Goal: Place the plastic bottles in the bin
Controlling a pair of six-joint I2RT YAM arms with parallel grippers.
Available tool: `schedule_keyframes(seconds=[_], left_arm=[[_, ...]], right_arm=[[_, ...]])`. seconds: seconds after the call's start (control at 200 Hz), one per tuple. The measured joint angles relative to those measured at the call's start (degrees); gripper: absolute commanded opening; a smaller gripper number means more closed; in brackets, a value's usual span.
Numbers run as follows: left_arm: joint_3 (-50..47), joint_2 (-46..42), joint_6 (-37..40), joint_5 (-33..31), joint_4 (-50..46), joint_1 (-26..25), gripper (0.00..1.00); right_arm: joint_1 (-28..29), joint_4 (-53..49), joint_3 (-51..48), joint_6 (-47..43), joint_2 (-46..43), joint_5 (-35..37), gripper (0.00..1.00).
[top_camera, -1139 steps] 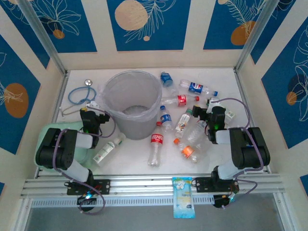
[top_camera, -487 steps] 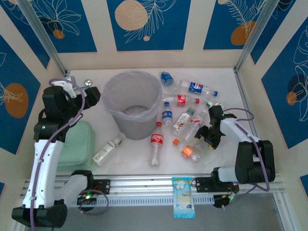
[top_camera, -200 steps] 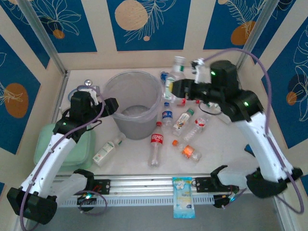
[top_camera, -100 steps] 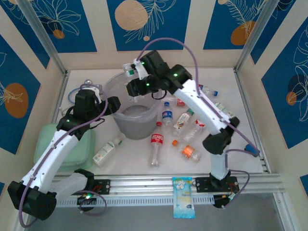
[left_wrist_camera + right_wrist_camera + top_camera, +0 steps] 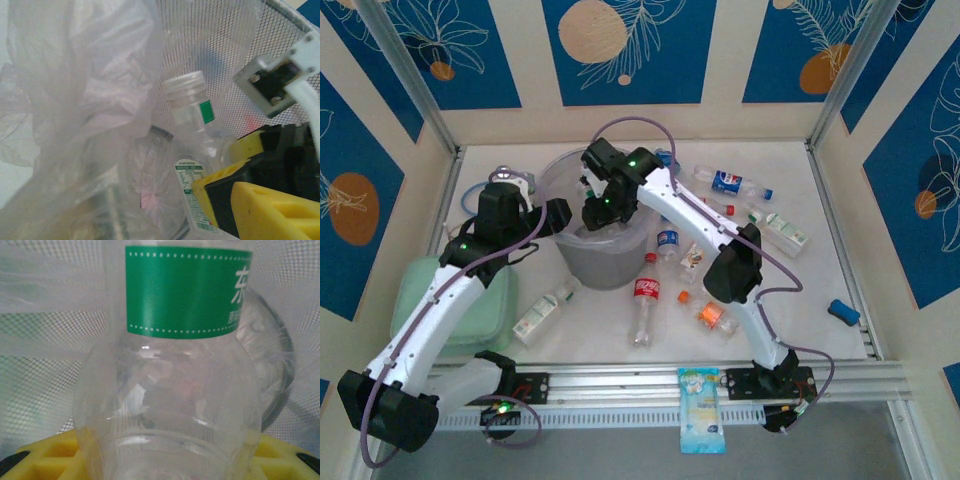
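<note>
Wrist views: green-labelled bottle [image 5: 167, 390] inside bin [image 5: 582, 262]

Top external camera is looking steeply down from above and behind the arm bases, standing well back and taking in the whole bench [image 5: 800, 290]; left wrist camera is sitting close at the rim of the bin [image 5: 570, 258], facing inward past the crumpled liner toward the far mesh wall; right wrist camera is looking along its own yellow fingers [image 5: 45, 460], very near the green-labelled bottle [image 5: 170, 390]; both wrist views are sharing that bottle and the mesh; all three are sharing the bin.
</note>
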Motion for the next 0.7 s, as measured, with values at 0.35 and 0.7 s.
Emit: schedule_keyframes(seconds=[0.35, 0.7], left_arm=[[0.5, 0.0, 1.6, -1.0, -0.3, 0.0, 0.72], [5.9, -0.3, 8.2, -2.0, -6.8, -0.1, 1.0]], right_arm=[[-0.1, 2.1, -3.8, 0.4, 0.5, -0.7, 0.67], [-0.6, 1.8, -0.7, 0.0, 0.5, -1.3, 0.79]])
